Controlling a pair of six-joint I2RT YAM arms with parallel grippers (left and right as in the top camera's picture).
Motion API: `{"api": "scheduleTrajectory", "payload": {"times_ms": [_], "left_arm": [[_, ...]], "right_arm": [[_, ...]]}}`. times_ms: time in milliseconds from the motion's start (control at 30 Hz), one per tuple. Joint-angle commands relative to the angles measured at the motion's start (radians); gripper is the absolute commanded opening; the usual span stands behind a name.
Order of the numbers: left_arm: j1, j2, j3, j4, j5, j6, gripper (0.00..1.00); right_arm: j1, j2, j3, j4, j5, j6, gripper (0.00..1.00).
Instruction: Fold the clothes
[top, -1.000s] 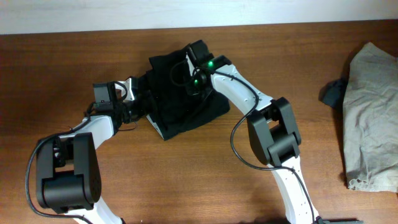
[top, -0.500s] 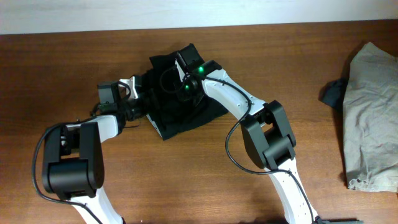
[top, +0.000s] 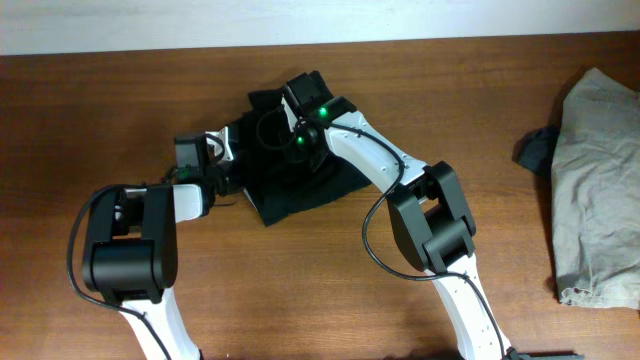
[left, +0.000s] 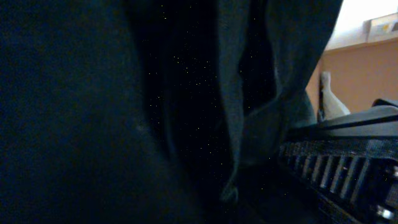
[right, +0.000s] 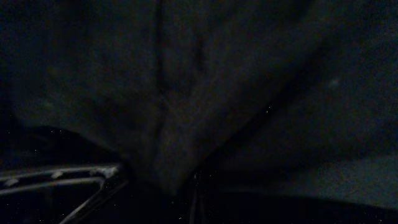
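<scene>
The clothes (top: 305, 180) are a black bundle lying mid-table, with a folded edge at the front. My left gripper (top: 228, 162) is at the bundle's left edge, shut on the fabric. In the left wrist view, black cloth (left: 124, 112) fills the frame and a fold presses against one ribbed finger (left: 336, 168). My right gripper (top: 287, 122) reaches over the bundle's far part. In the right wrist view, dark cloth (right: 186, 93) gathers in creases down to the shut jaws, pinched there.
A crumpled grey garment (top: 600, 170) lies at the table's right end, with a small dark item (top: 535, 150) at its left side. Bare wood (top: 100, 100) spreads to the left and front. The table's far edge meets a pale wall.
My left gripper has slid right into the bundle's left edge and closed on it. The right gripper moved a little to the left over the cloth, then held still.
</scene>
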Motion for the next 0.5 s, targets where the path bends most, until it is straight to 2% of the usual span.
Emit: {"api": "scheduleTrajectory", "payload": {"times_ms": [0,233,333,467], "left_arm": [[-0.011,0.039,-0.02,-0.013,-0.012,-0.005,0.01],[0.051,0.039,0.006,0.008,0.039,-0.005,0.01],[0.106,0.025,0.031,0.127,0.136,-0.085,0.01],[0.154,-0.057,0.039,0.231,0.156,-0.145,0.01]], "right_arm": [[-0.026,-0.03,0.087,-0.066,-0.004,0.005,0.04],[-0.154,-0.165,0.396,-0.31,0.117,0.004,0.04],[-0.214,-0.173,0.434,-0.406,0.117,0.005,0.04],[-0.239,-0.173,0.434,-0.474,0.117,0.005,0.04]]}}
